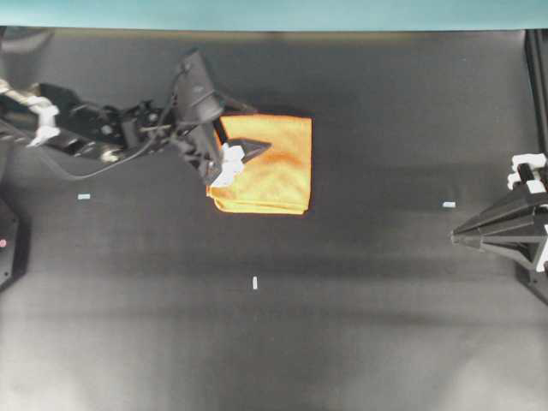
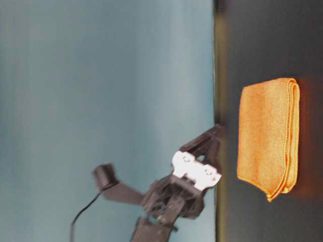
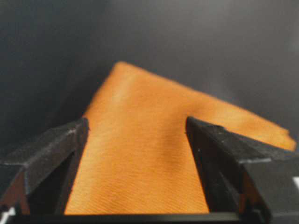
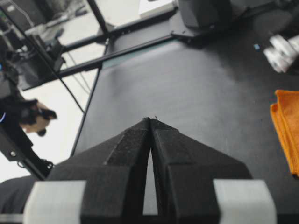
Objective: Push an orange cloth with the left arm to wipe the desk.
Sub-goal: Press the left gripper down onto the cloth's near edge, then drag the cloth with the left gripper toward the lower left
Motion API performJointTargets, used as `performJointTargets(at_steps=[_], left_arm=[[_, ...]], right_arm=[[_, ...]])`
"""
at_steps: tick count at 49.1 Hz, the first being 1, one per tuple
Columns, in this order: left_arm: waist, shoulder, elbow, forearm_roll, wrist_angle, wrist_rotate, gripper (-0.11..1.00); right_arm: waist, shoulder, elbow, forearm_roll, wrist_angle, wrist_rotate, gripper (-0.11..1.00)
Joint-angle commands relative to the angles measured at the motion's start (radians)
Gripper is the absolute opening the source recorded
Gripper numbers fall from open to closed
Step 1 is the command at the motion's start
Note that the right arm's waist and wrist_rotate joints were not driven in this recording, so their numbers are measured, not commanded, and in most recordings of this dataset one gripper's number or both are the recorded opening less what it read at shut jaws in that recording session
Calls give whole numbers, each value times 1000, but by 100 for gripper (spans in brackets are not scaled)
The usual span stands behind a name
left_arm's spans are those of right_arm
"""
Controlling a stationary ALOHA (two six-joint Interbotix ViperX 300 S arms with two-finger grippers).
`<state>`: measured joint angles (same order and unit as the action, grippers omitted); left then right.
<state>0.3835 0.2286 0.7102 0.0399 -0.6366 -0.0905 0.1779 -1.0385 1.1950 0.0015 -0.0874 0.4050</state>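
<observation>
The left arm (image 1: 103,128) reached in from the left edge of the overhead view, its tool (image 1: 244,141) over the left part of the orange cloth (image 1: 270,167). That tool was released: in the left wrist view its two black fingers (image 3: 51,149) stood wide apart with the cloth showing between them and nothing gripped. The folded cloth lay flat on the black counter (image 1: 257,342), above the middle and just below the teal border strip (image 1: 274,13). Small white tape marks (image 1: 255,282) dotted the counter. At the right edge, well apart from the cloth, the right tool (image 1: 455,235) was clenched, fingers pressed together on nothing.
</observation>
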Motion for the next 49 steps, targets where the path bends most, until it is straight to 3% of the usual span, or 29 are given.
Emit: performJointTargets(at_steps=[1, 28, 49], left_arm=[[2, 46, -31, 3, 2, -2, 85], [-15, 107, -49, 3, 80, -3, 88], [-144, 92, 5, 3, 112, 6, 88]], right_arm=[[0, 5, -6, 2, -3, 0, 1], [0, 2, 12, 2, -8, -2, 1], [0, -5, 25, 2, -6, 0, 1]])
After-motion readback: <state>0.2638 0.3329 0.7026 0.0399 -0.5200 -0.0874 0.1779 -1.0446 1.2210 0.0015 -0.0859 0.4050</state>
